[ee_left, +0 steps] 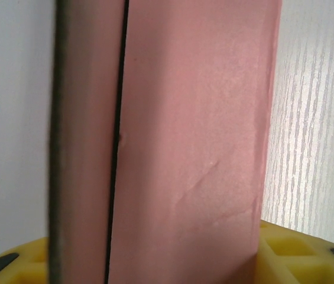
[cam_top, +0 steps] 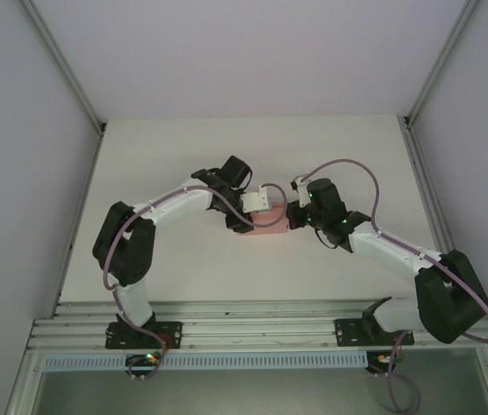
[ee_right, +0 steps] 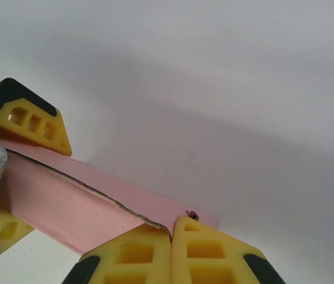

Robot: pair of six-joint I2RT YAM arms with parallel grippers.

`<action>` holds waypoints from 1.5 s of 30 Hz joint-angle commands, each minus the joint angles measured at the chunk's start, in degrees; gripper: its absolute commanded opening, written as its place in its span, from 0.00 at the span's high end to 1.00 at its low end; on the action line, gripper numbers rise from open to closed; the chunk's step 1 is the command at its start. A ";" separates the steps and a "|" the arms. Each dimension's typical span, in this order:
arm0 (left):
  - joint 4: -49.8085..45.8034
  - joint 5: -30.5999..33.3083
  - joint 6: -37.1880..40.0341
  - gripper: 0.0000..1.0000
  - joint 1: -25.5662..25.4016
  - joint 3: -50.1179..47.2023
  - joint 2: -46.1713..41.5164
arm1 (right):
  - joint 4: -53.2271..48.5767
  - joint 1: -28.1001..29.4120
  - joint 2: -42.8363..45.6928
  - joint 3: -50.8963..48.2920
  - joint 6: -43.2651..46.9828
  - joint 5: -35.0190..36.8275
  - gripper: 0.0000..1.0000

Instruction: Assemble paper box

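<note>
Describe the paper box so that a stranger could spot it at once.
Start at the white table and go to its middle, where the two arms reach toward each other. The paper box sits there, between the left end effector and the right end effector. It is low, rectangular, plain pink card, unlike the black-and-white arms.

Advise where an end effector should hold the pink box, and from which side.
Grip the paper box across its opposite flat sides, from its left end, as the left end effector does; parallel sides give firm contact, the right end is thin card.
</note>
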State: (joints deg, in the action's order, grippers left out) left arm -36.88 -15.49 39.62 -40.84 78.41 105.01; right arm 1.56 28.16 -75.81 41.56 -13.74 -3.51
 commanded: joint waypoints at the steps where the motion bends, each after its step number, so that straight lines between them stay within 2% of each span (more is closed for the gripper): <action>1: 0.52 -0.52 -2.70 0.49 0.35 0.69 0.19 | 1.80 2.04 1.04 -2.75 -1.31 6.52 1.00; 4: 0.66 -0.49 -3.18 0.49 0.35 0.78 0.23 | 2.74 2.37 1.29 -3.79 -3.14 8.95 1.00; 8: 1.03 -0.95 -3.56 0.49 0.23 0.73 0.13 | 4.81 3.26 1.19 -4.18 -6.21 8.83 1.00; 13: 1.24 -0.74 -3.80 0.49 -0.03 0.71 0.14 | 0.84 3.76 0.93 -2.07 -11.36 9.09 1.00; 17: 1.32 -0.64 -3.78 0.49 -0.12 0.40 0.01 | -6.99 3.83 1.02 0.31 -16.72 14.15 1.00; 20: 1.51 -0.95 -3.86 0.49 -0.17 0.42 -0.08 | -7.28 3.79 0.58 -0.16 -19.68 14.71 1.00; 28: 1.51 0.08 -3.59 0.48 -0.19 0.20 -0.50 | -3.93 3.79 2.86 -3.02 -12.32 14.73 1.00; 34: 2.97 -1.19 -5.14 0.35 -0.24 -0.13 -2.67 | -2.80 3.83 5.34 -4.35 -11.56 16.15 1.00; 41: 4.71 0.45 -5.53 0.01 -2.34 -1.78 -7.80 | -3.29 5.96 3.26 -2.80 -11.75 18.75 1.00; 45: 7.73 2.16 -9.02 0.00 -2.46 -3.83 -11.14 | -4.33 6.79 1.80 -1.34 -11.66 20.20 1.00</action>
State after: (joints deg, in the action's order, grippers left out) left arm -31.51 -14.92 33.54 -43.13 76.18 96.68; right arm 0.34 34.35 -72.75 39.07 -25.67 13.82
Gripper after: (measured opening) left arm 0.999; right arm 0.044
